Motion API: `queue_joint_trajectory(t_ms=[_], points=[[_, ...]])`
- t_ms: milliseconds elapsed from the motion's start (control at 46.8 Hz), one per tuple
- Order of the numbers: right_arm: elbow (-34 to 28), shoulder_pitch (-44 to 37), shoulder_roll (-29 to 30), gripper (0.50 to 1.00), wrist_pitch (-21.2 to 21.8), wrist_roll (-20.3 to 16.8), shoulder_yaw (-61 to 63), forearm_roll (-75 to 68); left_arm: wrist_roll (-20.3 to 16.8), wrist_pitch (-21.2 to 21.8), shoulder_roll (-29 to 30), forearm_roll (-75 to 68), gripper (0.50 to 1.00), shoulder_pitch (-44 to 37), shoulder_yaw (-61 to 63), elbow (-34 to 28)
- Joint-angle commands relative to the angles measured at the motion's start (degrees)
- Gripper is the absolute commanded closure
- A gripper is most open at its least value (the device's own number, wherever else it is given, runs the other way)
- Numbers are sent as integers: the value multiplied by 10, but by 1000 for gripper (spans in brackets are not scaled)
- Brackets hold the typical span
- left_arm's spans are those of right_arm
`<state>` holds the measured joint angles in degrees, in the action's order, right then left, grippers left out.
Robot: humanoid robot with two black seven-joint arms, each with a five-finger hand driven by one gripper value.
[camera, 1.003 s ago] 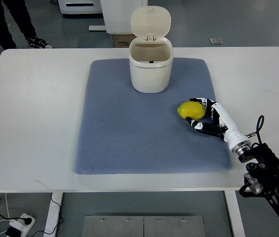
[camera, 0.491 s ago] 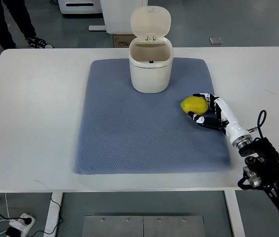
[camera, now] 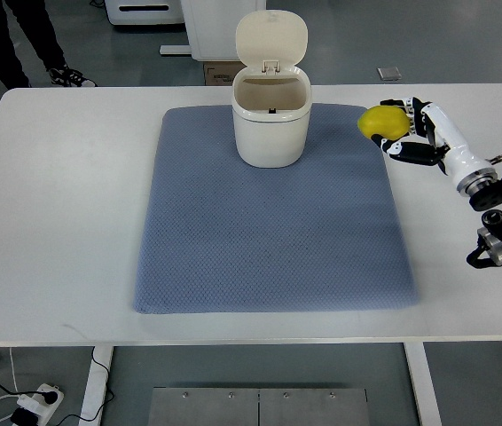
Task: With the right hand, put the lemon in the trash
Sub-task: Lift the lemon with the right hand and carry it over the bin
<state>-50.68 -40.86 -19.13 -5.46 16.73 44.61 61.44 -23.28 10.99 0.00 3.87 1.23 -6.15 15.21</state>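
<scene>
Lemon (camera: 381, 122) in right hand (camera: 413, 133), open trash bin (camera: 270, 120)

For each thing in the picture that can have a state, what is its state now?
Trash bin: upright on the mat, lid open, nothing visible inside.
Lemon: held in the right hand, to the right of the bin.
Right hand: fingers closed around the lemon.
Blue mat: lying flat on the white table.
</scene>
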Motion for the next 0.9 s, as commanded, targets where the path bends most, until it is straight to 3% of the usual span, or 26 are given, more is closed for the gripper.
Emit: queue_joint_trajectory(t_ms=[0,512,875], points=[[1,-30,-4,1000,0,-14,-22,-2,0,0,0,0,500,0,0,0],[32,-194,9,1000,-1,-78,-148,-34,0,0,0,0,500,0,0,0],[62,-251,75,1000,-2,-99,-206,-33,0,0,0,0,500,0,0,0]])
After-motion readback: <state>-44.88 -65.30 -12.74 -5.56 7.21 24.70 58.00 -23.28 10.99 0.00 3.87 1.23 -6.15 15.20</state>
